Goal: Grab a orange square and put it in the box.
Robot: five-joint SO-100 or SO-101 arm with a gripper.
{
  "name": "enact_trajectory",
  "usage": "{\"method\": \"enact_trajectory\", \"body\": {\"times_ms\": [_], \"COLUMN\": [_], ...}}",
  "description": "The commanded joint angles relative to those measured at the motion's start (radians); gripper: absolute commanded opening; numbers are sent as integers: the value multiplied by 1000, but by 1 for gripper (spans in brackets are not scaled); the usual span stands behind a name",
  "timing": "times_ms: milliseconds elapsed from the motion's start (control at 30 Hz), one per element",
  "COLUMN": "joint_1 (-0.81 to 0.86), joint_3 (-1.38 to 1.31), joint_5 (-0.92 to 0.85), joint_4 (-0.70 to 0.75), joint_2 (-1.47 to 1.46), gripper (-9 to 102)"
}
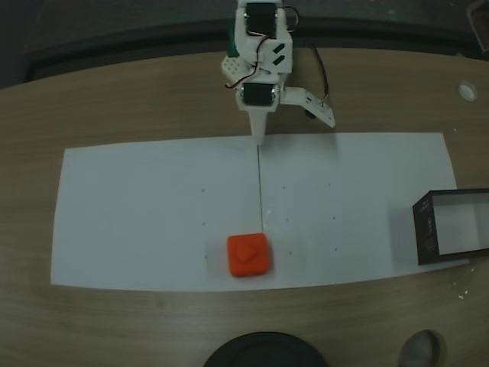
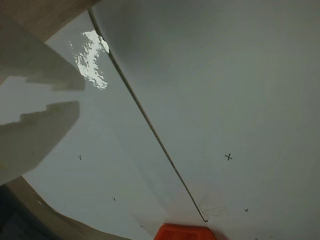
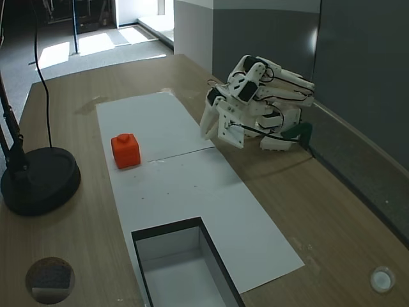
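Orange square (image 1: 248, 254), rounded and bump-topped, sits on white paper (image 1: 137, 214).

The orange square (image 1: 248, 254) is bright orange-red all over. The box (image 3: 182, 268) has black walls and a pale, near-white inside. White paper sheets (image 1: 153, 206), dotted with tiny dark marks, cover a brown wood-grain counter (image 1: 114, 99). The arm (image 3: 255, 102) is white plastic with black motors and a green part behind. A round base (image 3: 38, 182) is black.
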Motion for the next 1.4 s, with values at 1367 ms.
{"method": "enact_trajectory", "body": {"times_ms": [1367], "joint_1": [-229], "joint_3": [-54], "joint_5": [5], "joint_4": [14], "joint_2": [21], "gripper": [0]}}
